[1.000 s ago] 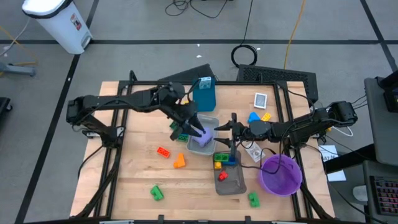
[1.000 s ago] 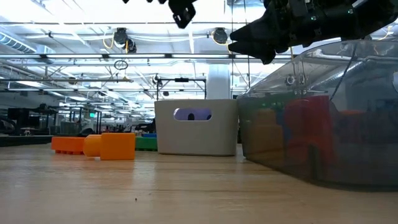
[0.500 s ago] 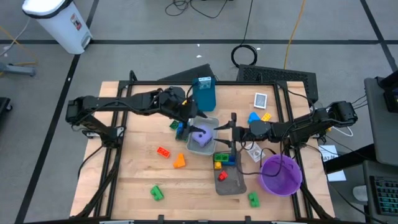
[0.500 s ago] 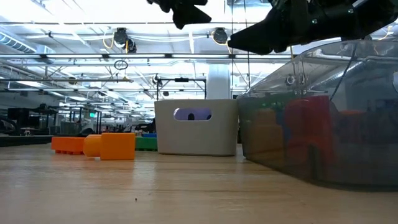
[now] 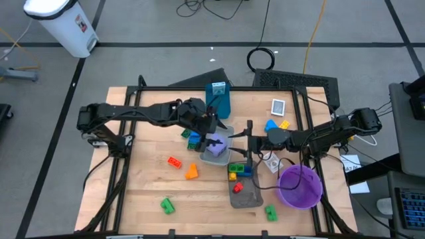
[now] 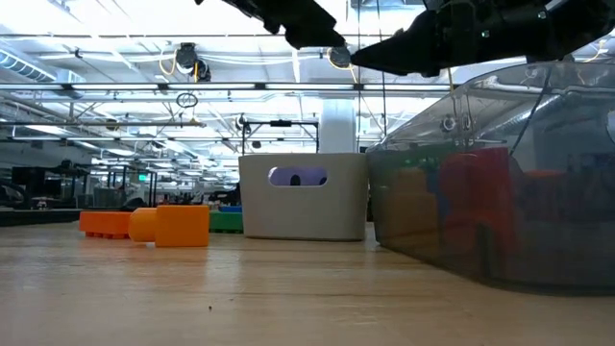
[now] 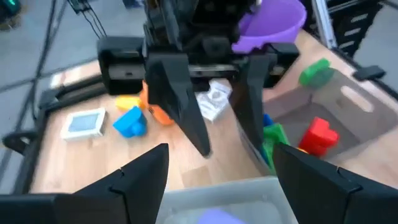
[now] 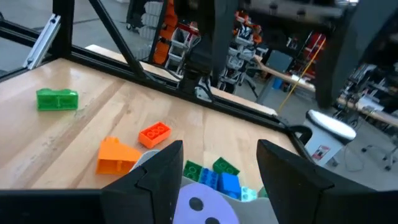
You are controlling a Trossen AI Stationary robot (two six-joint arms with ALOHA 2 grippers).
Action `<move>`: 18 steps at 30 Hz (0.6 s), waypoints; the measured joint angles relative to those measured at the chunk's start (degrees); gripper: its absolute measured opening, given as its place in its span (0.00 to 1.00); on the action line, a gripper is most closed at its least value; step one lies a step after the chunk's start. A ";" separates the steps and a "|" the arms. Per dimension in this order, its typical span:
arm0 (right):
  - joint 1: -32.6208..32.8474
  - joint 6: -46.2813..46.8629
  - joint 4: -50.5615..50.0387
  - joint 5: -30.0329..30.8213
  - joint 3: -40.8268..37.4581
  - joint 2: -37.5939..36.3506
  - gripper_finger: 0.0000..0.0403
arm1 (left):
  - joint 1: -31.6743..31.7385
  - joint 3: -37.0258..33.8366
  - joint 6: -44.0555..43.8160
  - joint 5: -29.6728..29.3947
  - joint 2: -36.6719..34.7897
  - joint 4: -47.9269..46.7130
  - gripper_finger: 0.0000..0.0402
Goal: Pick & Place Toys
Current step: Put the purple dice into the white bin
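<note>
Grey floor [image 5: 133, 26] w/ dark tape lines around the wooden table [image 5: 146, 192]. White bin [image 5: 63, 23] at far-left corner, black cable coil [image 5: 261, 58] and a yellow cord [image 5: 312, 33] (running off past the far side). Low view: ceiling trusses [image 6: 115, 91], bright overhead light, 2 round fixtures [image 6: 187, 60].
</note>
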 joint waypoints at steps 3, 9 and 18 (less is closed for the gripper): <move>0.00 -1.30 1.31 0.00 0.00 0.00 0.49 | 0.00 -0.09 1.81 -3.48 0.70 0.21 0.73; -0.59 -2.33 2.06 0.19 0.00 0.00 0.49 | 0.02 -0.07 12.01 -17.70 0.80 0.40 0.73; -3.64 -0.60 3.29 3.28 0.02 0.00 0.49 | 0.09 -0.07 46.24 -32.66 0.80 3.64 0.73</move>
